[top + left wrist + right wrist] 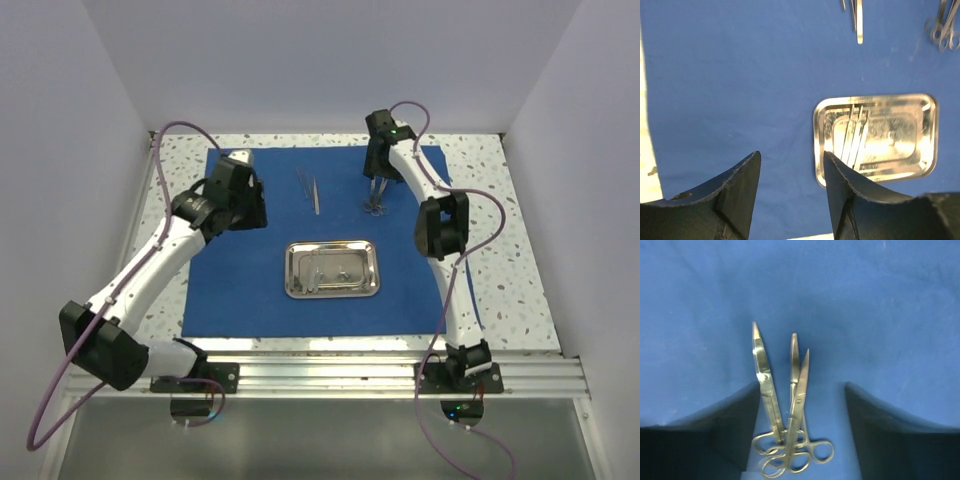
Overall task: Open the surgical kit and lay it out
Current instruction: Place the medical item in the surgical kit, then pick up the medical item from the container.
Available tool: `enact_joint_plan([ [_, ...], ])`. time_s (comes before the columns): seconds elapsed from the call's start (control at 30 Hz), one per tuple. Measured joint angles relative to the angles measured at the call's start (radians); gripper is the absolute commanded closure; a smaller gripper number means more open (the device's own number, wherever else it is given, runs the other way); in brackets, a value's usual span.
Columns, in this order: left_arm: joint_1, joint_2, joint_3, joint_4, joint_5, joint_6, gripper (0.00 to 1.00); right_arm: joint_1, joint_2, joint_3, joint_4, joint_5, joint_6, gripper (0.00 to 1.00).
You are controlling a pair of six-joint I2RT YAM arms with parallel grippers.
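Royal-blue cloth wrap (240,290): lying unfolded and flat on the speckled table top (510,250), serving as the field for everything else.
Shiny rectangular steel tray with rounded corners (333,295): sitting on the cloth near its middle, slightly towards the arms' side; a few slender silver instruments (855,137) are lying inside it, side by side.
Slender silver tweezers (310,190): lying on the cloth beyond the tray, well apart from it.
Three silver scissor-like instruments (785,410): lying on the cloth at the far right, ring handles overlapping, tips fanning apart.
Right gripper (802,390): hovering directly over the three scissors, jaws standing apart on either side, gripping nothing.
Left gripper (791,155): hanging above bare cloth to the left of the tray, jaws parted, nothing between them.
Step in hand: by my reading, instruments are being moved from tray to cloth; the wrap is already open, part of the set is out, the remainder is waiting in the tray.
Next move: probably calling for an arm reaching into the tray. The pieces are lying thin, flat and close together on slick steel, so the fingers would be needing a narrow approach, pinching one piece alone. The right arm would be wanting a straight lift first, avoiding dragging the scissors.
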Motion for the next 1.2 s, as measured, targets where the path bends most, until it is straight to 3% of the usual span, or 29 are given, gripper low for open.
enact_joint_plan([
  [0.07, -0.029, 0.029, -0.014, 0.002, 0.0, -0.01, 0.43, -0.009, 0.014, 0.002, 0.002, -0.011, -0.003, 0.08],
  [0.17, -0.105, 0.09, -0.044, 0.03, 0.011, -0.023, 0.51, -0.01, -0.018, -0.067, 0.048, -0.035, -0.008, 0.02],
  [0.27, -0.15, 0.174, -0.085, 0.08, 0.043, -0.04, 0.56, -0.005, -0.155, -0.282, 0.11, -0.057, -0.005, 0.02],
  [0.43, -0.182, 0.389, -0.103, 0.163, 0.088, -0.058, 0.57, 0.004, -0.538, -0.674, 0.185, -0.118, 0.014, 0.02],
  [0.7, -0.193, 0.582, -0.014, 0.255, 0.109, -0.058, 0.58, 0.019, -0.969, -0.955, 0.257, -0.181, 0.017, 0.02],
  [0.97, -0.202, 0.649, 0.068, 0.283, 0.119, -0.058, 0.6, 0.021, -1.05, -1.156, 0.217, -0.179, 0.008, 0.02],
  [1.2, -0.205, 0.672, 0.105, 0.265, 0.113, -0.06, 0.68, 0.021, -1.073, -1.177, 0.185, -0.177, 0.003, 0.02],
])
